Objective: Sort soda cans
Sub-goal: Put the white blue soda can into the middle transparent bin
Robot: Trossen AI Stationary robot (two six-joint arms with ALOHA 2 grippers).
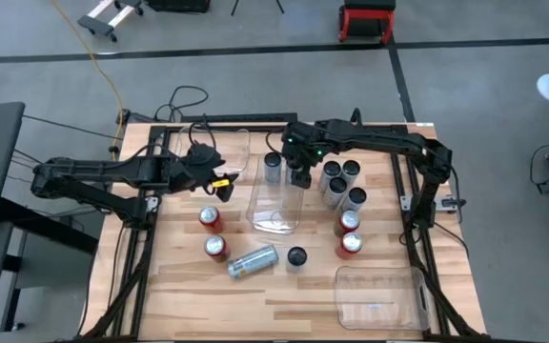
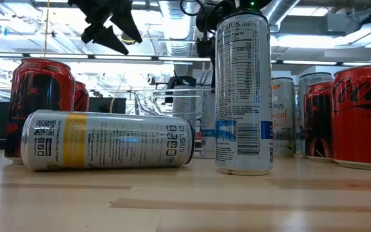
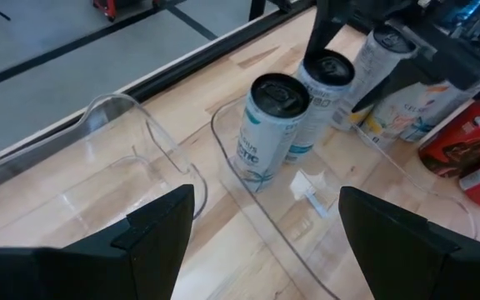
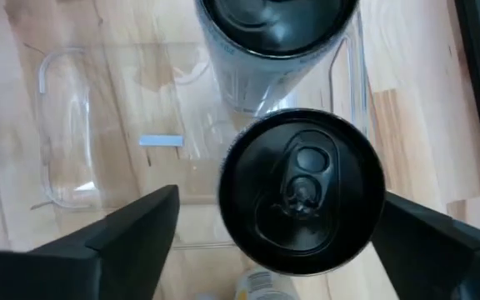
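Note:
Two pale cans with black tops stand side by side in the middle clear bin (image 1: 276, 202). My right gripper (image 4: 280, 218) is open above one of them (image 4: 302, 192), one finger on each side of its top, and a gap shows at one finger. The second can (image 3: 275, 125) stands next to it. My left gripper (image 3: 265, 242) is open and empty, hovering between the far-left clear bin (image 3: 115, 167) and the middle bin. Both grippers show at the top of the low view, the left one (image 2: 111, 29).
Several silver cans (image 1: 343, 181) stand right of the middle bin, with two red cans (image 1: 350, 233) nearer. Two more red cans (image 1: 213, 232), a silver can lying on its side (image 1: 253, 260) and an upright black-topped can (image 1: 296, 258) are near. A third clear bin (image 1: 379, 297) sits near-right.

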